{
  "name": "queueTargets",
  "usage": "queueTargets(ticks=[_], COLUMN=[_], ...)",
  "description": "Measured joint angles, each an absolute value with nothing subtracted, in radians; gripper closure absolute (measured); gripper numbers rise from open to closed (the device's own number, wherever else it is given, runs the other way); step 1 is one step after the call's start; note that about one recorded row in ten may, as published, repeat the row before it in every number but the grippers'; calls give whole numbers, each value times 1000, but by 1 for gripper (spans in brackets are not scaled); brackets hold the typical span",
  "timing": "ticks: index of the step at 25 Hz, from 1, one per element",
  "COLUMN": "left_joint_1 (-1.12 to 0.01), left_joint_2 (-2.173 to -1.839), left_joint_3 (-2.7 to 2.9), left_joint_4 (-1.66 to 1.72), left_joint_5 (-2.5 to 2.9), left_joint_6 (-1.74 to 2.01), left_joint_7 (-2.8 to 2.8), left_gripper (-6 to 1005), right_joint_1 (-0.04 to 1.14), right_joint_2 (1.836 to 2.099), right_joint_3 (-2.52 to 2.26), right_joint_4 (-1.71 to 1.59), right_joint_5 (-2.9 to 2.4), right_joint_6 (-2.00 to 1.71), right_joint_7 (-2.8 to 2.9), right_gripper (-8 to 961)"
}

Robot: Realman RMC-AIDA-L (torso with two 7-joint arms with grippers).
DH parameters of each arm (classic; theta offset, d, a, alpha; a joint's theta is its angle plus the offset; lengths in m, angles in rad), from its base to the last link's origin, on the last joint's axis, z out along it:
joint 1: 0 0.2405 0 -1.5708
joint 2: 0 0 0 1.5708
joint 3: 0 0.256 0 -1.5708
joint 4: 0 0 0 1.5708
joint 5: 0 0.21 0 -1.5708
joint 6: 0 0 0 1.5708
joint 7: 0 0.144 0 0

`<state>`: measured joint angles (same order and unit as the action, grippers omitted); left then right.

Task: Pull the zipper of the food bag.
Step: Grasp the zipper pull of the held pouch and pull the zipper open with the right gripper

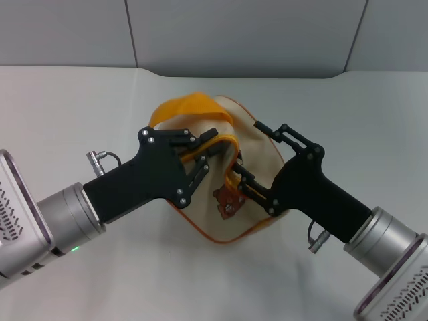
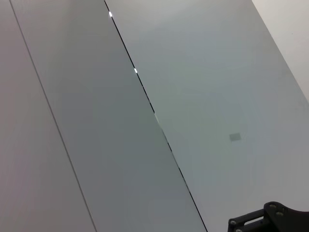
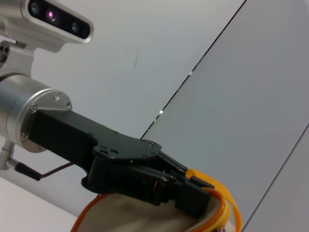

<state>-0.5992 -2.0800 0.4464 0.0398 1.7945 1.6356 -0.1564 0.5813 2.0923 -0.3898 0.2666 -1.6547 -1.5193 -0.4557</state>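
Note:
The food bag (image 1: 257,160) is a beige pouch with orange piping and a brown bear picture (image 1: 227,200), lying mid-table in the head view. Its orange loop handle (image 1: 180,107) arches at the far left. The zipper (image 1: 226,138) is a thin yellow-orange line along the top edge; its pull tab is hidden. My left gripper (image 1: 209,150) is shut on the bag's orange-edged rim from the left. The right wrist view also shows the left gripper (image 3: 203,200) clamped on the bag (image 3: 145,217). My right gripper (image 1: 247,144) comes from the right, fingers apart over the bag's top, the lower fingertip at the zipper line.
The bag lies on a white table (image 1: 80,107) with a grey panelled wall (image 1: 234,33) behind. The left wrist view shows only wall panels (image 2: 145,121) and a black gripper part (image 2: 270,220) in one corner.

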Motion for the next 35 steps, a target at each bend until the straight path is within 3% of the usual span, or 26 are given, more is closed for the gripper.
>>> queueTargets(ticks=[9,14,25,29,35], left_joint_1=[-600,-599,-597,-597,-590], left_joint_2=[-2081,-2082,-2082,-2082,-2081], left_joint_3=[447,446,446,443,439], left_joint_4=[40,40,40,40,40], left_joint_5=[1799,1799,1797,1795,1791], left_joint_6=[1636,1636,1638,1638,1639], left_joint_7=[-156,-157,-157,-157,-157], left_gripper=[904,904,905,905,904], right_joint_1=[582,582,575,537,372], right_joint_2=[2092,2092,2092,2092,2092], right_joint_3=[-392,-394,-391,-390,-369], right_joint_4=[267,267,267,267,221], right_joint_5=[-1655,-1655,-1655,-1654,-1648], right_joint_6=[-1503,-1492,-1491,-1484,-1428], right_joint_7=[-456,-456,-457,-458,-451], right_gripper=[512,752,953,955,954])
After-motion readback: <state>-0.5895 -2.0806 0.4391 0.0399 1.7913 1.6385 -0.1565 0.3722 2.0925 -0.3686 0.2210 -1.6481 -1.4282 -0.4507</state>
